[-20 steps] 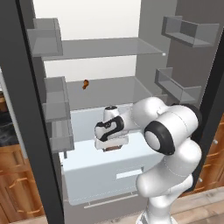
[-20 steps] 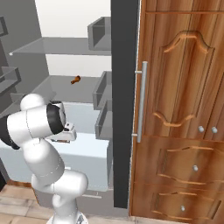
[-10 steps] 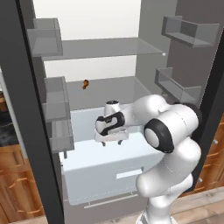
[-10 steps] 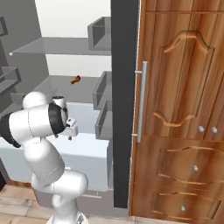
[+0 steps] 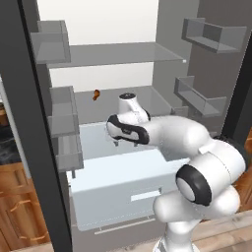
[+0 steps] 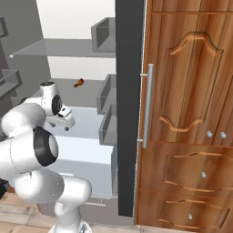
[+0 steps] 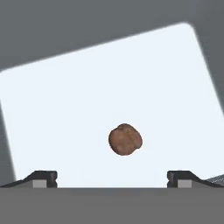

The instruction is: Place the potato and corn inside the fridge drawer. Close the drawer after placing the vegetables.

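Hovering above the pulled-out fridge drawer [image 5: 115,197], with the end effector [image 7: 112,178] spread wide and grasping nothing. Seen through the hand view, two dark fingertips [image 7: 41,178] far apart at the bottom edge, and between them, further along the line of sight, the potato [image 7: 125,139] lying on the pale floor of the drawer, clear of both tips and away from the drawer's walls. Rounded, brown, dull-skinned, alone on that pale floor. Drawer rim [image 7: 26,61] running grey around the light interior, tilted in the frame because of the roll of the hand.

From the left base view, white arm [image 5: 197,162] bent forward over the open bin, wrist and hand [image 5: 129,129] pointing down above its rear half. Flat drawer front facing the camera, with a small rectangular slot handle [image 5: 145,195] near its middle. From the right base view, same hand [image 6: 61,119] poised over the drawer [image 6: 86,157], beside the grey door bins [image 6: 108,93].

On the glass shelf [image 5: 147,98] above the drawer, a small orange-brown item [image 5: 96,94] near the back wall, too small to identify; also visible from the right side [image 6: 78,83]. To the right of the fridge, wooden cabinet doors [image 6: 191,109] with small round knobs.
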### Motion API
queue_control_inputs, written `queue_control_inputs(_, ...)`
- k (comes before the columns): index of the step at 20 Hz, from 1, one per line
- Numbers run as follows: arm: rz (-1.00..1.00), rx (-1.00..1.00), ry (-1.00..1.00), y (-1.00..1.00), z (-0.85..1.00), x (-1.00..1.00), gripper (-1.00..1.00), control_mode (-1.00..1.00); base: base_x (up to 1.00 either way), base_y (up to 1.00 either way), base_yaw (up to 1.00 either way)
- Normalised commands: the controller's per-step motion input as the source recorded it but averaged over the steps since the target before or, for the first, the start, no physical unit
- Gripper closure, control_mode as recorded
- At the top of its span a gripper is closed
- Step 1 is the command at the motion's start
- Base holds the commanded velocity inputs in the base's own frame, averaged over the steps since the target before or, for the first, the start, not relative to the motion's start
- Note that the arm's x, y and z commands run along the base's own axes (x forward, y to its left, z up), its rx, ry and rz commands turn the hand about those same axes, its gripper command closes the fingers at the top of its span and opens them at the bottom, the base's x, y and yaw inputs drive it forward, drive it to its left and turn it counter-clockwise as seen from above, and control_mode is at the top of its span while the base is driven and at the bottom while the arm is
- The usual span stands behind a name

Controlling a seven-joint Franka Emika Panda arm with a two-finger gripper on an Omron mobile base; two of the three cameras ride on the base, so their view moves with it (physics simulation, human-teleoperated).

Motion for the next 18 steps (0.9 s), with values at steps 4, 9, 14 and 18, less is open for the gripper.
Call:
queue_control_inputs(4, -0.02, 0.00, -0.22, -0.29, 0.83, -1.00, -1.00, -1.00, 0.00, 0.00, 0.00)
queue_control_inputs(9, 0.00, 0.00, -0.11, -0.66, 0.52, -1.00, -1.00, -1.00, 0.00, 0.00, 0.00)
queue_control_inputs(14, 0.03, 0.00, 0.02, -0.14, 0.00, -0.19, -1.00, -1.00, 0.00, 0.00, 0.00)
queue_control_inputs(18, 0.02, 0.00, 0.04, 0.00, -0.05, 0.08, -1.00, -1.00, 0.00, 0.00, 0.00)
